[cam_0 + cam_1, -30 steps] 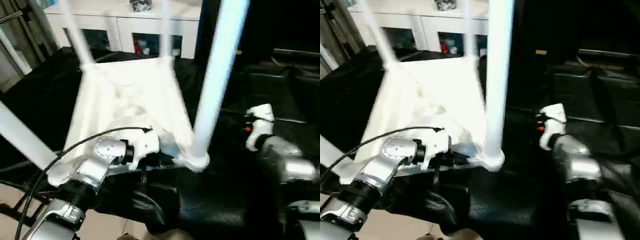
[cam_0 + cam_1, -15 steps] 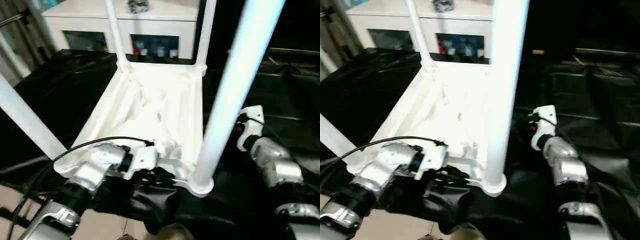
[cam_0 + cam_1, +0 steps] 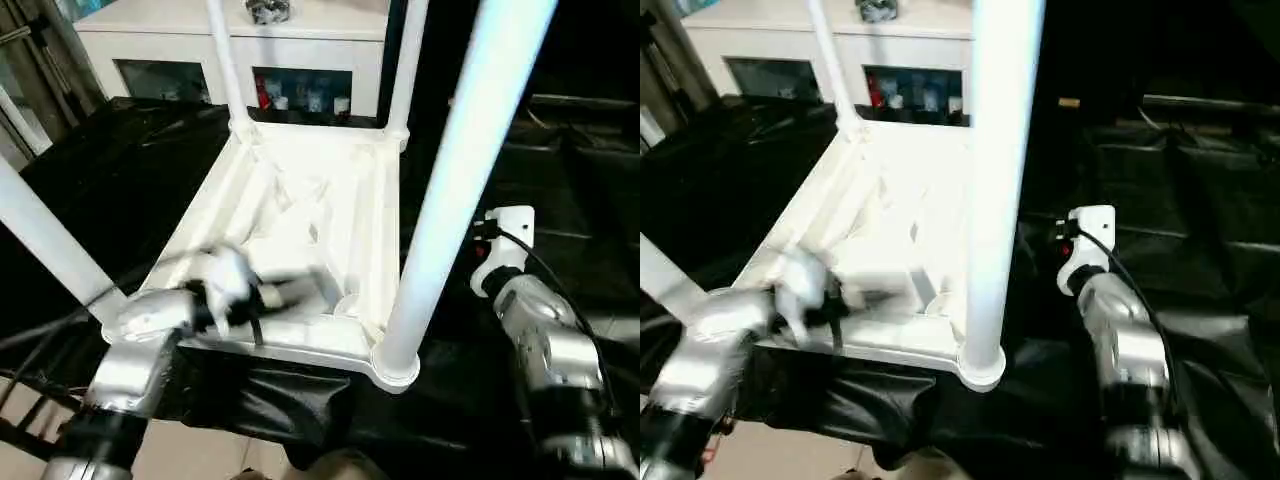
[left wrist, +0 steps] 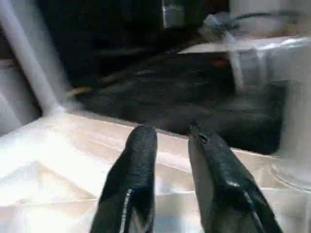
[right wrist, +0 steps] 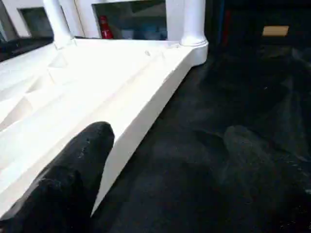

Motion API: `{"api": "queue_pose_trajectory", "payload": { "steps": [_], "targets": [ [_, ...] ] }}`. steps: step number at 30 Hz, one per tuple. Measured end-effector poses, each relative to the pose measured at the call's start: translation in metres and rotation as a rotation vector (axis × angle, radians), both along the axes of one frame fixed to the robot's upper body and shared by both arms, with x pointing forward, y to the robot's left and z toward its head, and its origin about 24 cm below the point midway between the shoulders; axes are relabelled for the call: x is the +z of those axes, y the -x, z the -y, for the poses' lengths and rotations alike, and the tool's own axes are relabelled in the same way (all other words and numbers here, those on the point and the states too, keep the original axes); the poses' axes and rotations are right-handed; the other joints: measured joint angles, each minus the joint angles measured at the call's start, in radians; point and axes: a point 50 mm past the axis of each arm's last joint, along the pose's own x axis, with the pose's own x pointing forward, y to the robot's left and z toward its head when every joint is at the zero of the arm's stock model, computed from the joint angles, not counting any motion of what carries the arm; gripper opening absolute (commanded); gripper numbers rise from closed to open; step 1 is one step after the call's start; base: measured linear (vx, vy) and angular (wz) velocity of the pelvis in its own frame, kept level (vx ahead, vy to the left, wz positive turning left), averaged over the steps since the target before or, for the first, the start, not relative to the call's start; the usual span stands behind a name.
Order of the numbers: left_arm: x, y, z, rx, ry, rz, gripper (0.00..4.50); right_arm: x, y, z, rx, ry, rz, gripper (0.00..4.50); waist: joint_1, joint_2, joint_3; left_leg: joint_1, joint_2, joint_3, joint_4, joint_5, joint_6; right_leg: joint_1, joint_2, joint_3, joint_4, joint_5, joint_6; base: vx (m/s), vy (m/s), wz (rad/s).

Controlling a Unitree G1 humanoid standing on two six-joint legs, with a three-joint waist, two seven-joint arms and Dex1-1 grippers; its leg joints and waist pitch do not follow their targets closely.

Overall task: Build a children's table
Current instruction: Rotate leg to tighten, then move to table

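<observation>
The white tabletop (image 3: 300, 200) lies upside down on black cloth, ribbed underside up. A white leg stands in each corner socket: near right (image 3: 450, 180), near left (image 3: 45, 240), far left (image 3: 225, 60), far right (image 3: 408, 60). My left gripper (image 4: 172, 136) hovers over the underside near the tabletop's near edge, blurred by motion, its fingers (image 4: 141, 150) slightly apart with nothing between them. My right gripper (image 5: 170, 136) sits low beside the tabletop's right long side (image 5: 146, 107), open and empty, one finger (image 5: 82, 165) close to the rim.
A white cabinet with glass doors (image 3: 300, 50) stands behind the table. Black cloth (image 3: 120, 160) covers the work surface, and dark cases (image 3: 590, 130) lie at the right. Beige floor (image 3: 200, 455) shows past the near edge.
My left gripper has turned and has come up from the tabletop's near rim to above the underside. The right arm has barely moved. The camera has shifted a little.
</observation>
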Motion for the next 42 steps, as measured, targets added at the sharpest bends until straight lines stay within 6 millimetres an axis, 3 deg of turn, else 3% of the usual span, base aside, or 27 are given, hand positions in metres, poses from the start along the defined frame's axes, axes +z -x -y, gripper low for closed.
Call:
{"api": "queue_pose_trajectory", "payload": {
  "steps": [3,7,13,25,27,29,33,35,37,39,40,41,42],
  "targets": [
    [-0.01,-0.002,-0.018,0.391,0.068,-0.071,1.72,0.001,0.009,-0.013,0.005,0.015,0.01,4.49,-0.018,-0.013,-0.001,0.0,-0.001,0.0,0.0,0.0,0.0,0.0,0.0,0.0,-0.001,0.0,0.003,0.0,0.0,0.0],
    [-0.024,0.008,-0.021,0.612,0.182,-0.212,1.79,0.001,0.01,-0.01,-0.062,0.09,-0.008,4.5,-0.02,-0.018,0.0,-0.001,-0.001,0.0,0.0,0.0,0.0,0.0,0.0,0.001,-0.002,-0.001,0.004,0.0,0.0,0.0],
    [-0.03,0.019,-0.016,0.713,0.182,-0.21,1.79,-0.012,0.024,-0.016,-0.04,0.143,-0.05,4.5,-0.016,-0.02,-0.001,-0.002,-0.001,-0.002,-0.002,0.0,0.0,0.0,0.002,0.001,-0.002,-0.003,0.01,0.0,0.0,0.0],
    [-0.029,0.021,-0.01,0.783,0.14,-0.223,1.79,-0.011,0.033,-0.025,-0.047,0.063,-0.085,4.5,-0.018,-0.025,-0.001,-0.002,-0.001,-0.002,0.0,0.0,0.0,0.0,0.002,0.002,-0.002,0.0,0.012,0.0,0.0,0.0],
    [-0.028,0.021,-0.01,0.784,0.14,-0.223,1.79,-0.009,0.033,-0.026,-0.046,0.061,-0.081,4.5,-0.018,-0.025,-0.001,-0.013,-0.001,-0.003,0.005,0.001,0.002,-0.004,0.002,0.002,-0.002,0.004,0.012,0.0,0.0,0.0],
    [-0.028,0.021,-0.008,0.78,0.14,-0.223,1.79,-0.007,0.034,-0.026,-0.045,0.059,-0.078,4.5,-0.018,-0.025,-0.005,-0.027,0.0,-0.004,0.014,0.006,0.009,-0.02,0.003,0.001,0.0,0.01,0.011,0.0,0.0,0.0],
    [-0.027,0.021,-0.005,0.768,0.137,-0.221,1.79,-0.008,0.034,-0.026,-0.045,0.058,-0.086,4.5,-0.019,-0.024,-0.02,-0.099,0.0,-0.006,0.045,0.023,0.045,-0.076,0.007,-0.004,-0.004,0.049,0.01,-0.086,0.012,0.0],
    [-0.028,0.022,-0.006,0.769,0.136,-0.226,1.79,-0.008,0.034,-0.026,-0.047,0.058,-0.088,4.5,-0.019,-0.022,-0.023,-0.124,0.001,-0.006,0.052,0.032,0.061,-0.09,0.007,-0.008,-0.02,0.073,0.007,-0.189,0.043,-0.01],
    [-0.029,0.022,-0.006,0.771,0.132,-0.233,1.79,-0.009,0.035,-0.026,-0.05,0.058,-0.094,4.5,-0.023,-0.017,-0.023,-0.139,0.004,-0.004,0.054,0.046,0.08,-0.092,0.0,-0.027,-0.051,0.1,-0.003,-0.215,0.059,-0.03],
    [-0.031,0.023,-0.008,0.779,0.119,-0.243,1.79,-0.01,0.035,-0.027,-0.06,0.053,-0.102,4.5,-0.031,-0.005,-0.016,-0.14,0.023,-0.001,0.053,0.047,0.074,-0.081,-0.003,-0.051,-0.067,0.082,-0.001,-0.224,0.06,-0.12],
    [-0.03,0.023,-0.009,0.784,0.117,-0.241,1.79,-0.012,0.036,-0.025,-0.085,0.052,-0.117,4.5,-0.017,-0.003,-0.001,-0.132,0.036,0.016,0.046,0.054,0.069,-0.079,-0.008,-0.072,0.054,0.004,-0.01,-0.26,0.015,-0.07],
    [-0.028,0.022,-0.008,0.778,0.117,-0.233,1.79,-0.018,0.04,-0.02,-0.117,0.055,-0.141,4.5,0.002,-0.008,0.002,-0.123,0.041,0.041,0.042,0.053,0.069,-0.064,-0.007,-0.082,0.154,-0.047,-0.02,-0.185,-0.122,-0.07],
    [-0.026,0.021,-0.008,0.775,0.125,-0.223,1.79,-0.02,0.041,-0.014,-0.15,0.061,-0.155,4.5,0.047,-0.037,0.002,-0.093,0.076,0.117,0.038,0.053,0.069,-0.039,0.009,-0.059,0.232,-0.102,-0.012,-0.185,-0.122,-0.07]
  ]
}}
